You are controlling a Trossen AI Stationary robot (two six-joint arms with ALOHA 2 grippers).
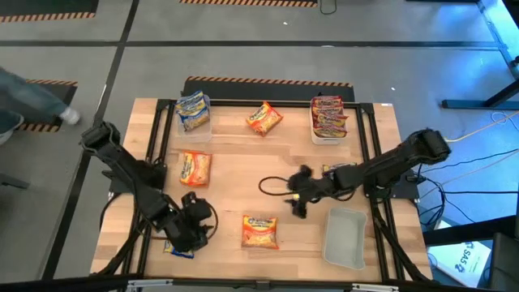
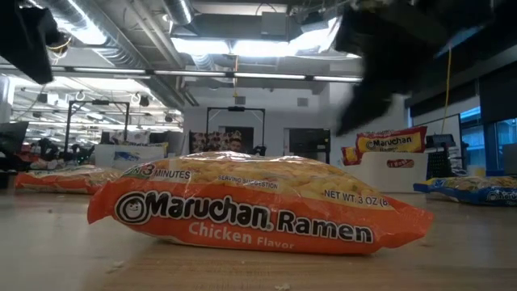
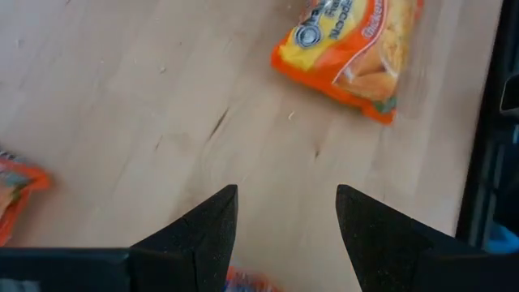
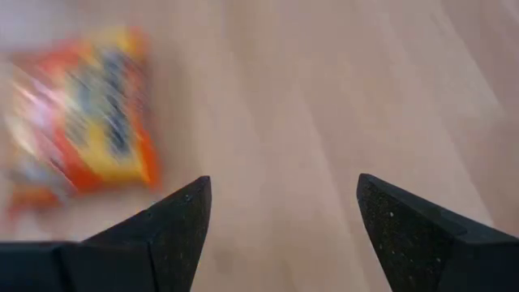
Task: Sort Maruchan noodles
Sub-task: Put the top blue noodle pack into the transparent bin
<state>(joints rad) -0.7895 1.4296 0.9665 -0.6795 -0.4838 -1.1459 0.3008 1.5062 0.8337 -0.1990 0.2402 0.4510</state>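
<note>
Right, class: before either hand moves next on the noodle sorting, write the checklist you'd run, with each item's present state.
1. Right hand open, empty: ok.
2. Left hand open, empty: ok.
3. Empty tub free to take packets: ok.
4. Front orange packet flat, clear of both hands: ok.
5. Blue packet in full view: not ok, the left arm covers part.
6. Right hand's target packet: cannot tell.
</note>
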